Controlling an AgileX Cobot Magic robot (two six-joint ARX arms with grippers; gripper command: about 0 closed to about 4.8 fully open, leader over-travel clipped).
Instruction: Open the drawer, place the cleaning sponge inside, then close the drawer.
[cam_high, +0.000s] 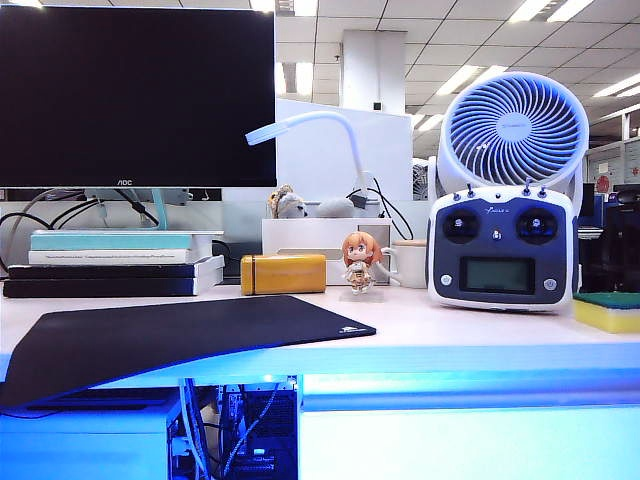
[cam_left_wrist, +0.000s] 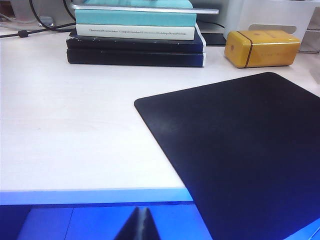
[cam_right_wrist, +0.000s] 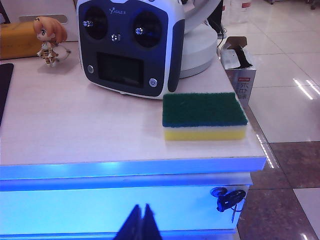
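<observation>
Sponge (cam_right_wrist: 204, 116) and drawer (cam_right_wrist: 120, 210) both sit on the right arm's side, and that decides who moves first. The cleaning sponge lies flat at the right end of the desk (cam_right_wrist: 75, 135), close to the front edge and the right corner, green layer up, long axis running along that front edge, just in front of the remote controller (cam_right_wrist: 131, 45). The right gripper (cam_right_wrist: 141, 222) hangs in front of the desk with its fingers pressed together, empty, higher than the desk top and the white drawer front just below the desk's lip, so the panel is below it and the sponge ahead and a little to the right. The left gripper (cam_left_wrist: 140, 227), also closed to a point and empty, faces the mouse pad (cam_left_wrist: 240, 155) at the left end, well apart from both; I judge the right arm nearer.
</observation>
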